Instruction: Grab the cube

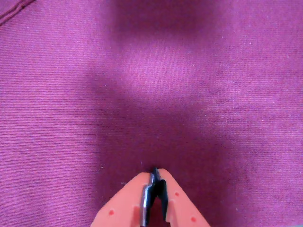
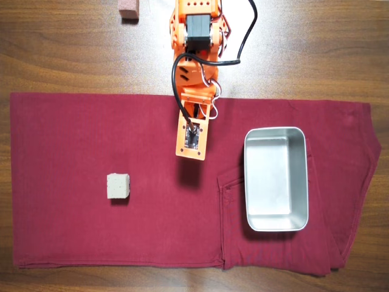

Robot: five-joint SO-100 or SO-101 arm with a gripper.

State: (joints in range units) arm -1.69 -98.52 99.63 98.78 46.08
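The cube (image 2: 118,186) is small and pale grey-beige. It sits on the dark red cloth (image 2: 73,134), left of centre in the overhead view, and does not show in the wrist view. My gripper (image 1: 155,173) enters the wrist view from the bottom edge. Its orange jaws are closed together with nothing between them, hovering over bare cloth. In the overhead view the orange arm (image 2: 196,36) reaches down from the top centre. Its wrist plate (image 2: 191,139) covers the fingers and stands up and to the right of the cube, well apart from it.
A metal tray (image 2: 249,182) lies empty on the cloth at the right. A reddish-pink block (image 2: 129,8) sits on the wooden table (image 2: 61,55) at the top left. The cloth has a folded seam (image 2: 221,219) near the tray.
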